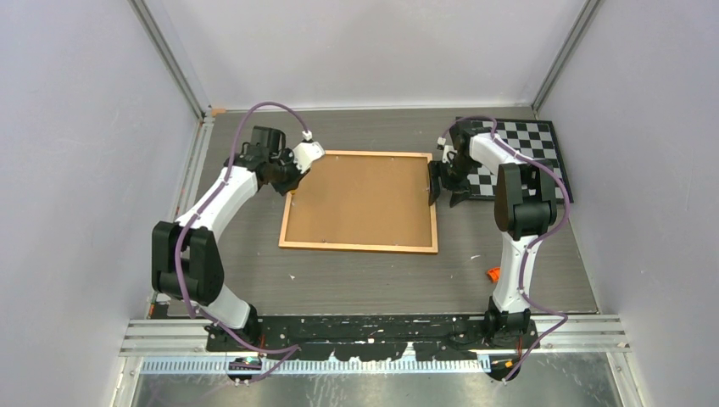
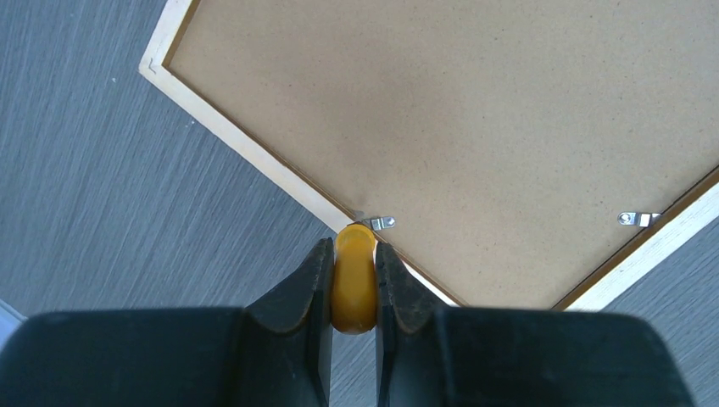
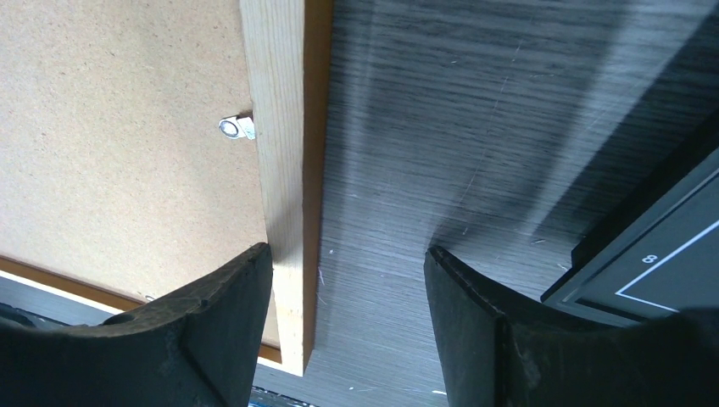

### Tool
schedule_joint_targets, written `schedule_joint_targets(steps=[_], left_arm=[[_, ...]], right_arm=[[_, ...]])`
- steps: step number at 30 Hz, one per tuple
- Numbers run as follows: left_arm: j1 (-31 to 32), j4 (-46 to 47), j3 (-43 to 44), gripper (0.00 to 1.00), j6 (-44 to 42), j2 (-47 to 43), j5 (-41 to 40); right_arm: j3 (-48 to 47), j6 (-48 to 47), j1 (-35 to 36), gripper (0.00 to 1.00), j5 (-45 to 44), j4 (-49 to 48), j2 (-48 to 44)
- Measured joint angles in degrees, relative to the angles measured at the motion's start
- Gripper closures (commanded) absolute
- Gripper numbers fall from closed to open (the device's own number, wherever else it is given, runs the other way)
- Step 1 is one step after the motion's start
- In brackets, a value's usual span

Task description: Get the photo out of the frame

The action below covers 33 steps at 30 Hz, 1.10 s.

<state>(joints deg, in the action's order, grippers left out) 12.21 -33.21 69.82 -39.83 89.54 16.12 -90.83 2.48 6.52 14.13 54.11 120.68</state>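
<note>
Top external view: the frame [image 1: 359, 202] lies back-up on the table [image 1: 489, 246]. The left gripper [image 2: 353, 254] is clamped on a yellow piece [image 2: 354, 292], possibly a pry tool, at a metal clip [image 2: 382, 223]. The right gripper [image 3: 348, 275] gapes, straddling the frame's right rail.

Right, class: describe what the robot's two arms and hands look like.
The left arm and right arm have white tubular links, bulky black joint housings and a looping purple cable each. The left hand and right hand are matte black, two thick curved fingers each.
</note>
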Motion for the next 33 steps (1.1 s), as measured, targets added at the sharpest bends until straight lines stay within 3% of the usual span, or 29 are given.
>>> schedule_joint_targets(steps=[14, 33], left_arm=[[-0.87, -8.11, 2.23, 1.00, -3.13, -0.11, 5.01], [-1.33, -6.60, 2.34, 1.00, -8.70, 1.22, 5.01]], right_arm=[[0.00, 0.00, 0.02, 0.30, 0.00, -0.02, 0.00], [-0.04, 0.02, 0.42, 0.30, -0.26, 0.09, 0.00]])
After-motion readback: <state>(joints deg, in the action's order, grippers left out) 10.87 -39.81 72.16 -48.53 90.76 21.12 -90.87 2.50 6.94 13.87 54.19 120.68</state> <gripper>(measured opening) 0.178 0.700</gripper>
